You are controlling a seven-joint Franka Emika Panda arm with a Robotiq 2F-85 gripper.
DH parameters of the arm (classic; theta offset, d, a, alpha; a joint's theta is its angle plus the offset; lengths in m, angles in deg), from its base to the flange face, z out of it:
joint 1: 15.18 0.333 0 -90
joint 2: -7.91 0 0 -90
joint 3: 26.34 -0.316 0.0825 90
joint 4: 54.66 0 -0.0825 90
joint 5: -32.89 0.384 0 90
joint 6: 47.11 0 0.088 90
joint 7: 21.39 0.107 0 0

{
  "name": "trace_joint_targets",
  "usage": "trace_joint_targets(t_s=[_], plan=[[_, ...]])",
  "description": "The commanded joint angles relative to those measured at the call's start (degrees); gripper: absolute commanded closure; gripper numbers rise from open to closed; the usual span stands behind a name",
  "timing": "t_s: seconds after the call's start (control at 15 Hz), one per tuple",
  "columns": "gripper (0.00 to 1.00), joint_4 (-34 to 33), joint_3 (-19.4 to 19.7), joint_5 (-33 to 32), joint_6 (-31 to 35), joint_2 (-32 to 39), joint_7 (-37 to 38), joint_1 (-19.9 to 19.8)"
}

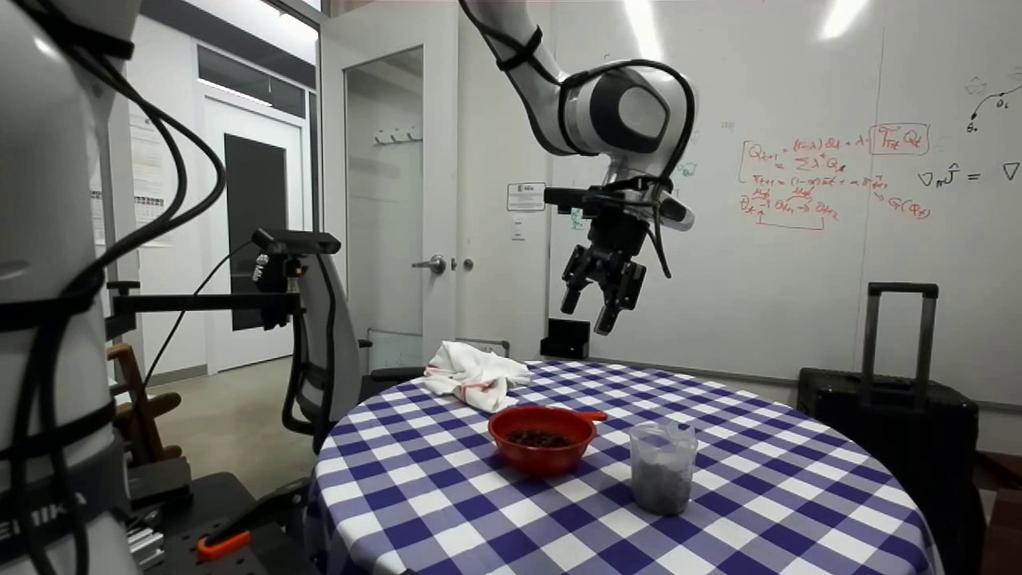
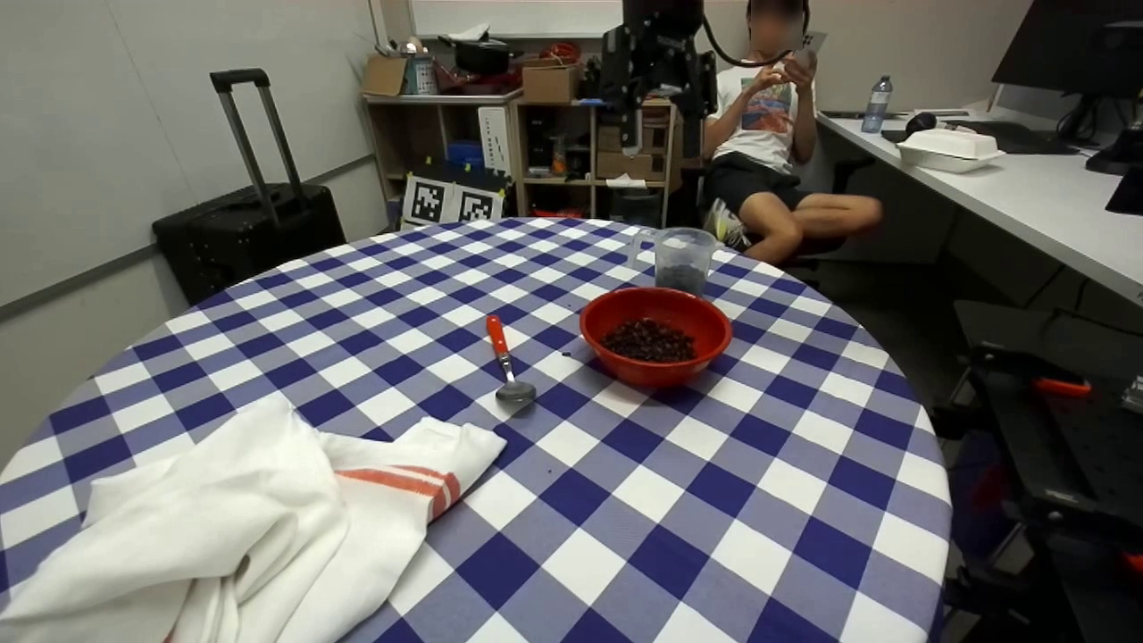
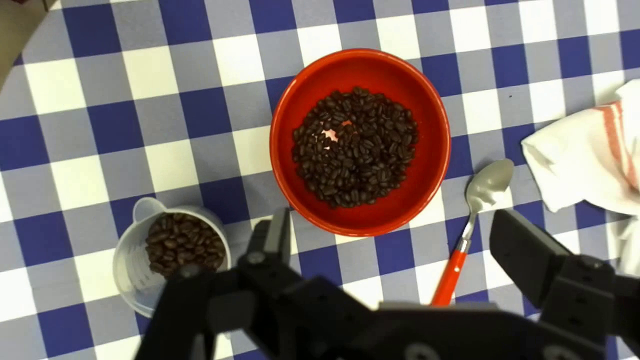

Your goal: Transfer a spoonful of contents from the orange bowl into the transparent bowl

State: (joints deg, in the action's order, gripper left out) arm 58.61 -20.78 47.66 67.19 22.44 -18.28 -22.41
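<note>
Spoon (image 3: 463,244) lies on the checked tablecloth (image 2: 643,491), metal end (image 3: 489,185) btwn the orange bowl (image 3: 360,221) & the white towel (image 3: 575,155); prob. the thing to get first. From the wrist cam its handle (image 3: 450,277) shows thru the gap btwn the jaws, well below them, nearer the finger (image 3: 530,260) on that view's right. Long axis runs up the view w/ a slight lean: metal end out ahead, handle back twd the gripper (image 1: 588,310), tip hidden by it. Jaws work side to side there, so they shd cross the handle nearly square; a small wrist turn + a shift that way wd likely do it. Jaws spread wide, nothing held. Arm (image 1: 591,120) reaches in high, gripper pointing down, well above the cloth in both exterior views. Clear measuring cup (image 3: 132,262), prob. the task's transparent bowl, stands near the orange bowl, other side from the spoon; dark beans (image 3: 372,155) in both. Pick-up not yet done, then scoop & tip, I'd guess
</note>
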Motion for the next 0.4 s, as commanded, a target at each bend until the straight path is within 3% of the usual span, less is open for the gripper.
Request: trace_joint_targets(t_s=[0.0, 0.33], plan=[[0.00, 2.85, 0.16, 2.13, 1.34, -2.30, -2.77, -1.05], [0.00, 4.10, 0.22, 2.46, 1.61, -3.17, -3.55, -1.28]])
